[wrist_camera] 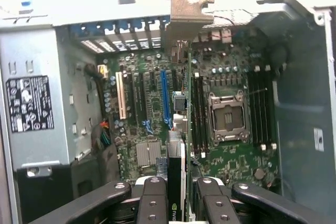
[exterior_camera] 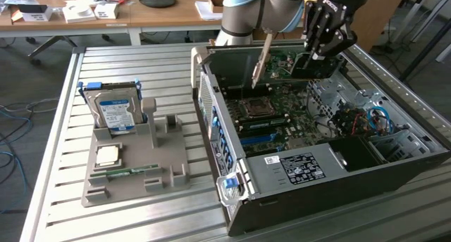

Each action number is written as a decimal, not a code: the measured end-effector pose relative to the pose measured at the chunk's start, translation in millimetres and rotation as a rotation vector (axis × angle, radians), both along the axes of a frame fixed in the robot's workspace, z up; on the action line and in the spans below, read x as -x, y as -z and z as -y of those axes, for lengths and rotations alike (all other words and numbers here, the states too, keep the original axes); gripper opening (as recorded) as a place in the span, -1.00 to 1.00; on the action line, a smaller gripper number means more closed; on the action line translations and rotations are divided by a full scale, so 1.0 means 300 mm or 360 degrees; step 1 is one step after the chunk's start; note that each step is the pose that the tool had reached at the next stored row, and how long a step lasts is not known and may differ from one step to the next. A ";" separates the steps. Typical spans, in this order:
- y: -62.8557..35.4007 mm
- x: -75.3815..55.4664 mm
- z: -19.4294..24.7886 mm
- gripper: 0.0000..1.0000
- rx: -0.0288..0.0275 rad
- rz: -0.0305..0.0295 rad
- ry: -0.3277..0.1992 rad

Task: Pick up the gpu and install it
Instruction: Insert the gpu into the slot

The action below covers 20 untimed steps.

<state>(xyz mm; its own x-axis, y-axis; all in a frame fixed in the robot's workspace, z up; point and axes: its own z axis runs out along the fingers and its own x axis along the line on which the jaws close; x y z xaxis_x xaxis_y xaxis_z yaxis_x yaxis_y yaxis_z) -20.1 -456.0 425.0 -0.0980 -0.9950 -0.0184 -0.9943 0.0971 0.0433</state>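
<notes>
Slatted metal table (exterior_camera: 141, 221) carries the open computer case (exterior_camera: 338, 205) in the exterior view. Above its motherboard (exterior_camera: 296, 102) I hold the gpu (exterior_camera: 282, 68) on its edge. My gripper (exterior_camera: 312, 67) is mostly closed on the card's 3 o'clock end. The long axis goes toward 9 o'clock, where the silver bracket (exterior_camera: 261, 59) hangs toward 6 o'clock.

Seen from the wrist view, the gpu (wrist_camera: 176, 174) is clamped between my fingers (wrist_camera: 153, 203) and runs straight away from them to the bracket (wrist_camera: 188, 11).

The gpu (wrist_camera: 176, 178) is cut off by the edge at the pincer (wrist_camera: 181, 203); the power supply label (wrist_camera: 29, 103) is illegible
</notes>
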 end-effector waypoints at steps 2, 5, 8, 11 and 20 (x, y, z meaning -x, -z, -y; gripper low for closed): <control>0.000 0.000 0.000 -0.47 0.00002 0.00000 -0.0031; 0.000 0.000 0.000 -0.47 0.00001 0.00000 -0.0033; 0.003 0.000 0.000 -0.47 0.00002 0.00075 -0.0037; 0.007 0.003 0.000 -0.47 0.00002 0.00227 -0.0045; 0.026 0.010 0.000 -0.47 0.00004 0.00279 -0.0055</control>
